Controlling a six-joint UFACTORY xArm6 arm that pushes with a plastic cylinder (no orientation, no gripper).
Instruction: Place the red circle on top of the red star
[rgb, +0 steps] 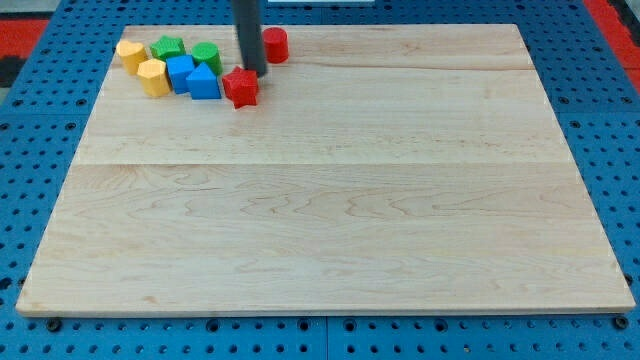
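The red circle (275, 45) stands near the view's top edge of the wooden board (330, 200). The red star (240, 88) lies below and left of it, a short gap apart. My tip (256, 73) comes down between the two, just above and right of the red star and just below and left of the red circle. I cannot tell whether it touches either block.
A cluster sits left of the red star: a blue triangle (203, 83), a blue block (180, 72), a green circle (207, 56), a green star (168, 48) and two yellow blocks (131, 54) (153, 77). A blue pegboard (40, 120) surrounds the board.
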